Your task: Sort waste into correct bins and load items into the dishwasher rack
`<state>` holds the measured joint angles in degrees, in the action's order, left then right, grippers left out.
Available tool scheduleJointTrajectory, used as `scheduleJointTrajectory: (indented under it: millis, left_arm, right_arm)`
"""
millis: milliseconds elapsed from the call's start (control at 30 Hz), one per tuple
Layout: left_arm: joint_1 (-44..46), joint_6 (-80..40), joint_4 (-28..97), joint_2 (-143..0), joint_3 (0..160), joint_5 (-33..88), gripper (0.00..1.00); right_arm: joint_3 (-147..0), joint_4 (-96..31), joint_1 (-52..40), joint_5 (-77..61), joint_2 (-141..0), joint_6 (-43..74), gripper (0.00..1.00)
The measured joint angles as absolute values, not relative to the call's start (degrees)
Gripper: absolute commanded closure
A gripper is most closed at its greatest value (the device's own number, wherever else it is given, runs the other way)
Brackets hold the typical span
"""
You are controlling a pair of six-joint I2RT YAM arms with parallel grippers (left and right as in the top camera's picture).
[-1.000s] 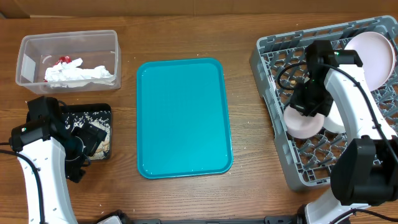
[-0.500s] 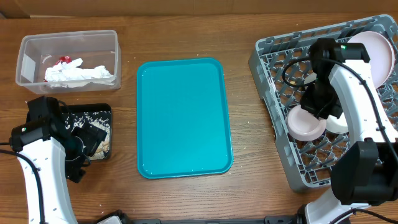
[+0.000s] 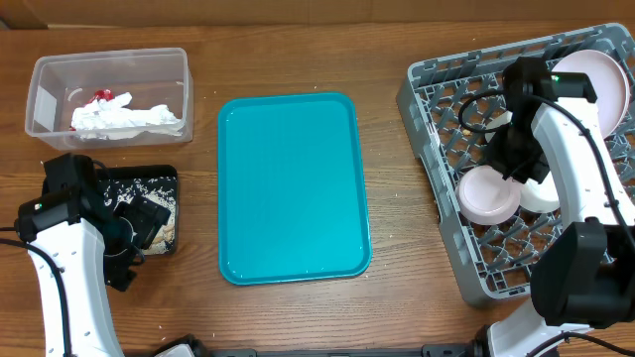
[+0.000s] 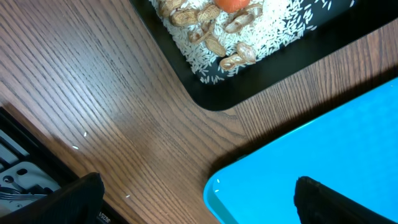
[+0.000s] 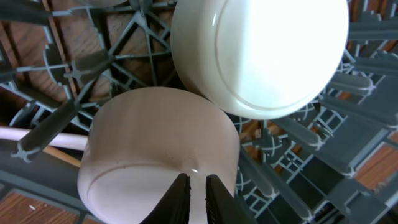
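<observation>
One bowl, under the empty, nearly closed right end effector, should settle between rack pegs.

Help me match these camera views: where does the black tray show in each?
Overhead: black tray at lower left.
Left wrist: black tray across the top.
Right wrist: not in it.
Shared landmark: teal tray, next to it in overhead and left wrist.

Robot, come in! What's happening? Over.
Left gripper open, empty, beside black tray. Right gripper nearly closed, empty, at bowl in rack. Second bowl close beside.
</observation>
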<state>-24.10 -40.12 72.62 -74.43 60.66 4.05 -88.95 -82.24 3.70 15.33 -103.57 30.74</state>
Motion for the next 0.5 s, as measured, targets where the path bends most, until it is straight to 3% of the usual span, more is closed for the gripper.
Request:
scheduleJointTrajectory:
  millis: [367,433,500]
  left_arm:
    - [-24.1,-40.1,72.6,-74.4,60.7,4.1,0.00]
    - [-24.1,-40.1,72.6,-74.4,60.7,4.1,0.00]
    - [-24.1,-40.1,72.6,-74.4,60.7,4.0,0.00]
  right_arm:
    - [-85.1,-77.6,3.7,15.2,-103.6,30.8,0.79]
    - [-84.1,-76.9,3.7,15.2,-103.6,30.9,0.79]
    - [-82.7,-75.5,3.7,15.4,-103.6,30.9,0.87]
